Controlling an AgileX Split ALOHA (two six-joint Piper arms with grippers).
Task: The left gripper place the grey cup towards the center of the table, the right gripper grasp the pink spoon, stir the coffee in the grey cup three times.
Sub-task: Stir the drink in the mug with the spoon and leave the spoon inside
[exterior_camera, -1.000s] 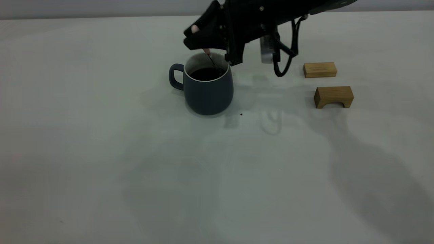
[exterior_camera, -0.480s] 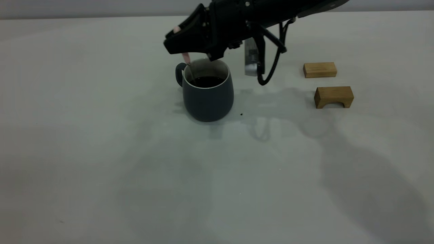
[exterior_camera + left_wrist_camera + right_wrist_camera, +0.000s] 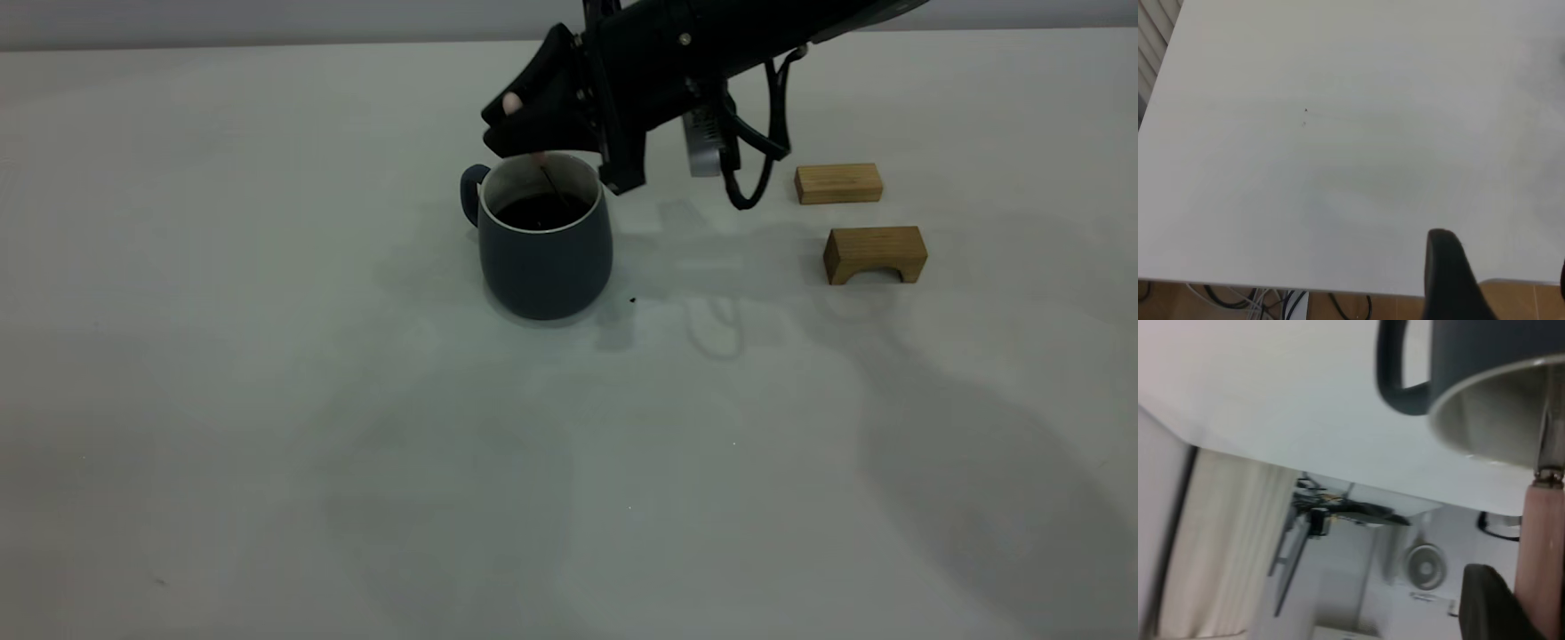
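Centrally, the grey cup point(image 3: 545, 240) stands upright on the table point(image 3: 267, 400), a smooth, matte, pale grey-white surface with a few tiny dark specks. It is a rounded slate-grey mug, wider toward its base, with a thin white rim, a white interior and a loop handle turned toward the exterior view's left and slightly away from the camera. Dark, glossy coffee point(image 3: 540, 210) fills it to a little below the rim. Directly above the cup's mouth hangs the right gripper point(image 3: 533, 133), a black angular body on a long black arm with looped cables and a silver-grey part; its jaws are clamped on the pale pink rounded handle of the pink spoon point(image 3: 544, 173), whose thin grey metal neck slants down into the coffee. To the right, well apart from the cup, lie two tan wooden blocks: a plain rectangular block point(image 3: 838, 183) and an arched block point(image 3: 875, 254). One black finger point(image 3: 1448, 277) of the left gripper shows over bare table at the table's edge; its jaws are wide open.
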